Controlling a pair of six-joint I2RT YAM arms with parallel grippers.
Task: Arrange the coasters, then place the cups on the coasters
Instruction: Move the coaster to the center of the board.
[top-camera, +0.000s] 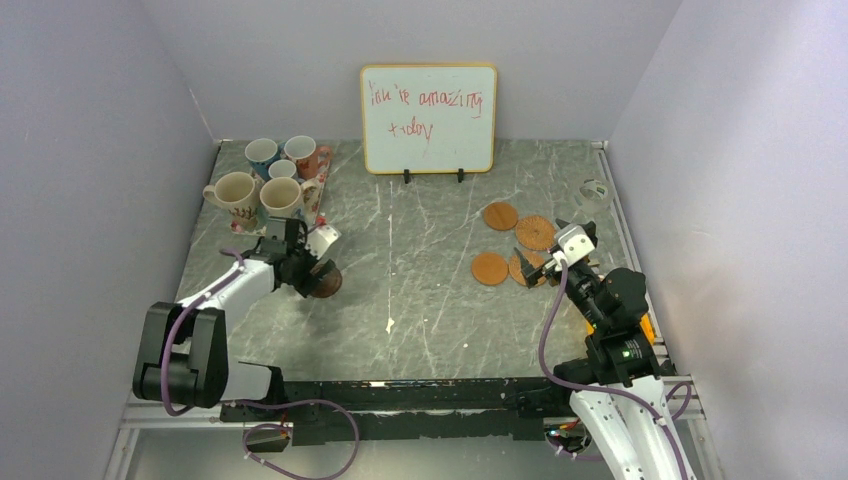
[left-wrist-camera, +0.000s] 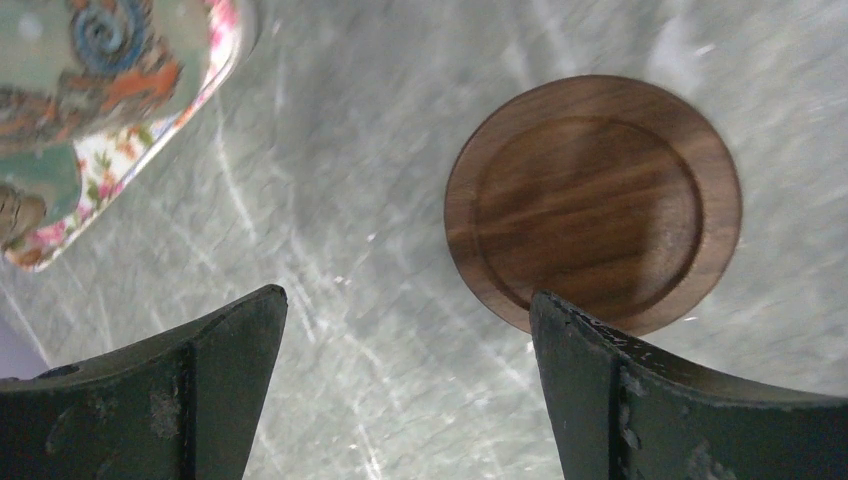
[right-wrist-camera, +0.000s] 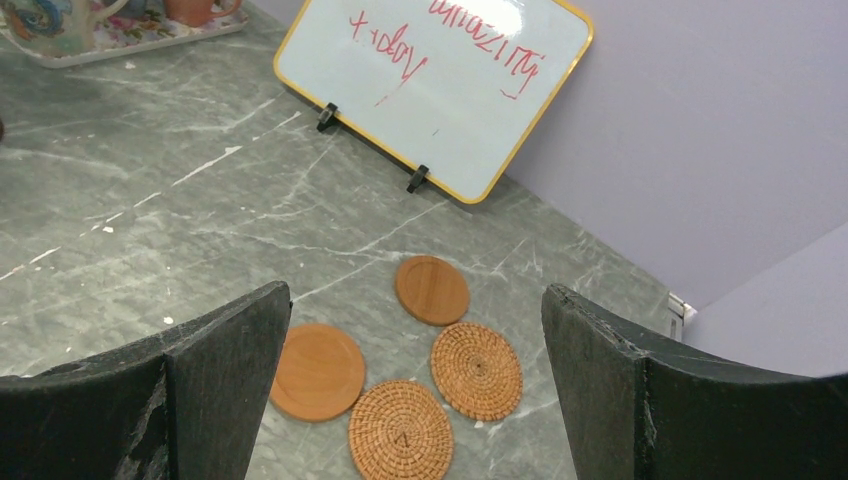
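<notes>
A dark brown coaster lies flat on the marble table left of centre. My left gripper hovers open just beside it, with bare table between its fingers. Two smooth wooden coasters and two woven ones lie close together at the right. Above that group my right gripper is open and holds nothing. Several cups stand together on a floral tray at the back left.
A whiteboard with red writing stands at the back centre. A small pale round object sits by the right wall. The tray's corner lies close to my left gripper. Purple walls enclose the table on three sides.
</notes>
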